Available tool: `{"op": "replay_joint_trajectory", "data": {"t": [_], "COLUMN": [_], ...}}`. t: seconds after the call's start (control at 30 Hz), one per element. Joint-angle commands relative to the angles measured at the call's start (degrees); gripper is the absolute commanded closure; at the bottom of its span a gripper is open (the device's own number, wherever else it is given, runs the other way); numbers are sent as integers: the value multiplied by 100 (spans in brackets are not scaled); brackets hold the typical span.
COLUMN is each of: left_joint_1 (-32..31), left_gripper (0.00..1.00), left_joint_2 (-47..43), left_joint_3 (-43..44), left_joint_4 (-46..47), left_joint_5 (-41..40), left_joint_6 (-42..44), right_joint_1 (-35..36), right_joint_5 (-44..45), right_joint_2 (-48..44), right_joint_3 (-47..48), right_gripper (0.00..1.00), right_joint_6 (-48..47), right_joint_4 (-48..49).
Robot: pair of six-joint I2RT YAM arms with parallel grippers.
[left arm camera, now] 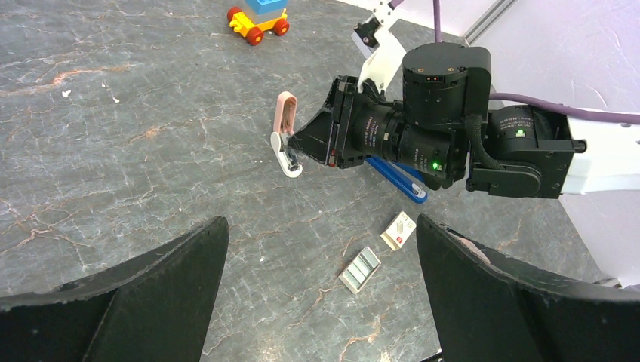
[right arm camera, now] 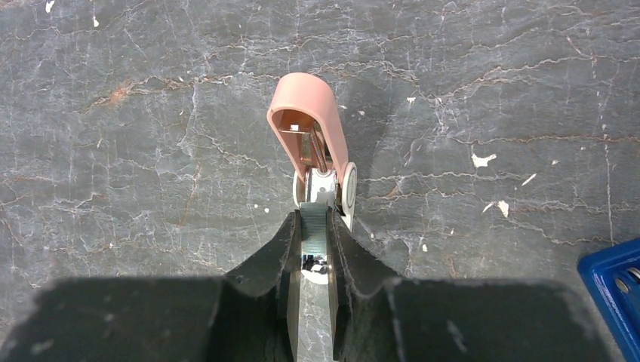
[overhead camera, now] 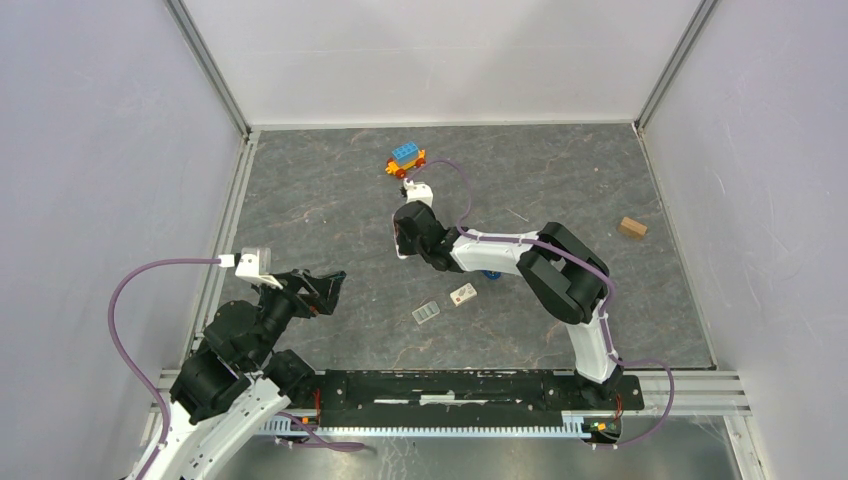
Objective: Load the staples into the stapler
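Left hand (overhead camera: 322, 290) gaping wide at lower left, with bare bench (overhead camera: 330, 190) ahead. Mid-frame, right hand (right arm camera: 315, 219) pinched narrow on a silver strip (right arm camera: 315, 235) at the pink-topped gadget (right arm camera: 306, 98). Blue stapler (left arm camera: 396, 177) lies under that arm, with a grey tray (left arm camera: 360, 269) and a white box (left arm camera: 398, 230) below.

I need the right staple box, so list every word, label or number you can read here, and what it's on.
Small white box: red and dark print on its top, too small to read.
Grey tray: no text seen.
Pink stapler, blue stapler, toy car: no lettering seen.
Nothing in any view can be read.
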Motion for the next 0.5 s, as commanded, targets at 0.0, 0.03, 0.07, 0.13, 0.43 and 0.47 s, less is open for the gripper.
{"op": "replay_joint_trajectory", "data": {"t": [0.0,0.03,0.07,0.13,0.43,0.47], "left_joint_1": [-19,-26,-24,-20,-19,-20], "left_gripper": [0,0,0,0,0,0], "left_joint_2": [-8,-12,-7,0,-9,-6], "left_joint_3": [3,4,5,5,5,-3], "left_joint_4": [104,102,102,105,105,101], "left_joint_5": [-70,-72,-71,-74,-70,-70], "left_joint_6": [289,289,291,289,287,287], "right_joint_1": [22,22,17,22,22,20], "right_joint_5": [86,70,62,51,-46,-30], "right_joint_2": [-99,-104,-107,-103,-112,-109], "right_joint_3": [-61,-68,-74,-86,40,60], "right_gripper": [81,81,81,81,81,81], "right_joint_6": [93,93,104,110,156,151], "right_joint_4": [229,238,245,264,279,262]}}
